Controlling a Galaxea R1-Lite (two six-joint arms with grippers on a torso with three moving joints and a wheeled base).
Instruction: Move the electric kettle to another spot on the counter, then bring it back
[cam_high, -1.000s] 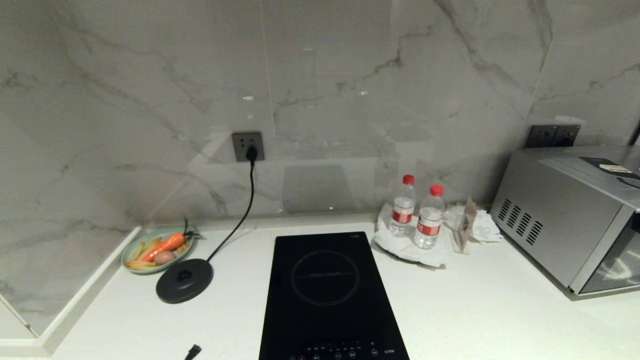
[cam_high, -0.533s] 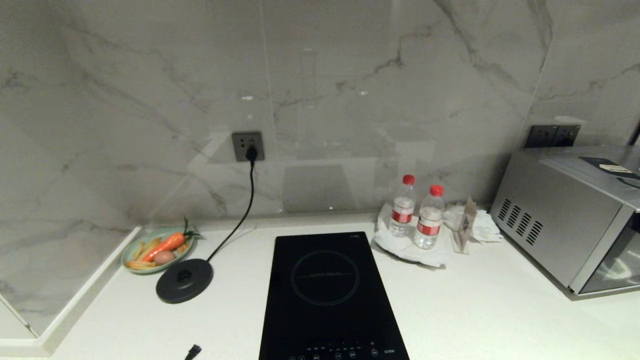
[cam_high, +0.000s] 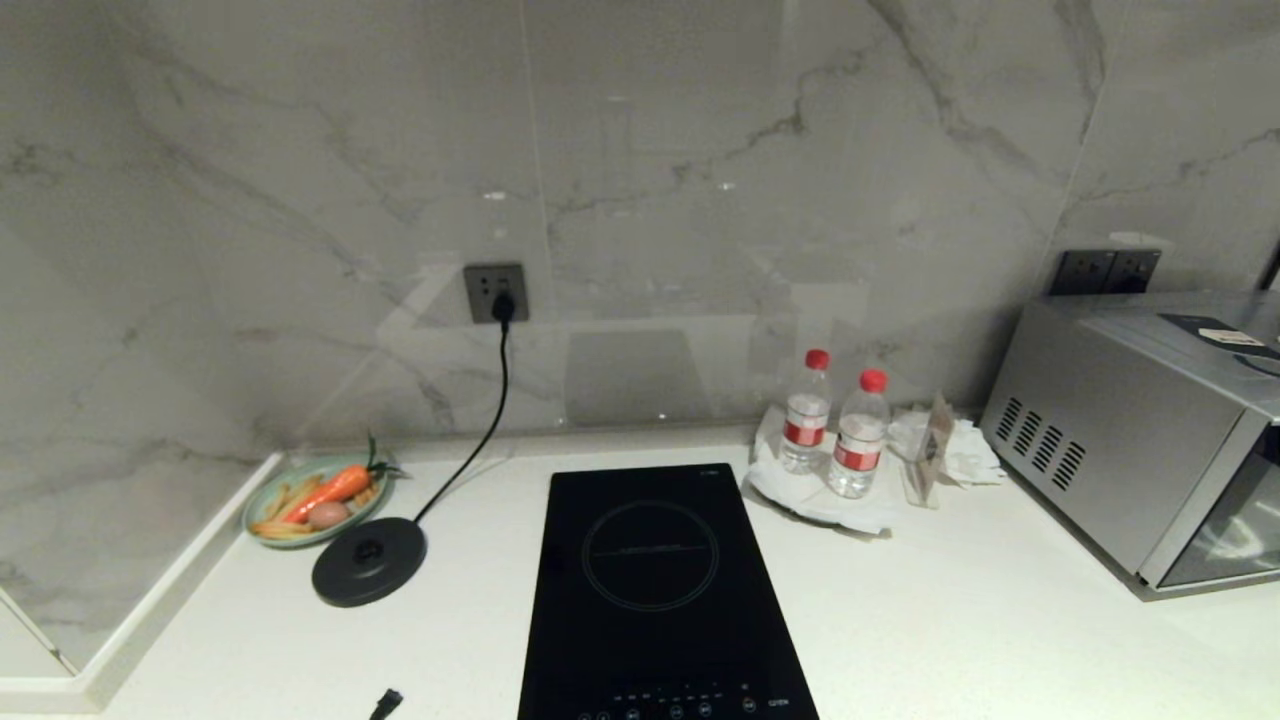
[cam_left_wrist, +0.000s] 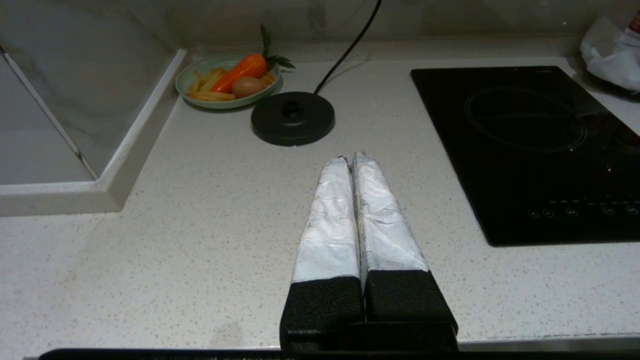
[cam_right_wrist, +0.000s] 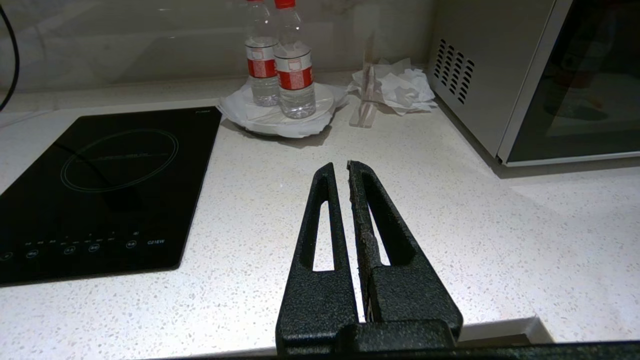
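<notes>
The electric kettle is out of view in every view. Its round black base disc (cam_high: 368, 561) (cam_left_wrist: 292, 118) stands bare on the white speckled counter (cam_high: 950, 620), with its cord running up to a wall socket (cam_high: 496, 292). My left gripper (cam_left_wrist: 348, 159) is held back near the counter's front edge, well short of the disc, its silver-wrapped fingers pressed together and holding nothing. My right gripper (cam_right_wrist: 339, 166) is shut too, over the counter (cam_right_wrist: 450, 200) to the right of the cooktop, with nothing between its black fingers.
A glossy black cooktop (cam_high: 660, 590) lies in the middle. A green plate of carrot, fries and an egg (cam_high: 316, 497) sits back left by a raised ledge (cam_high: 150, 610). Two water bottles (cam_high: 832, 425) on a white plate, crumpled tissue (cam_high: 950, 445) and a silver microwave (cam_high: 1150, 440) stand at the right.
</notes>
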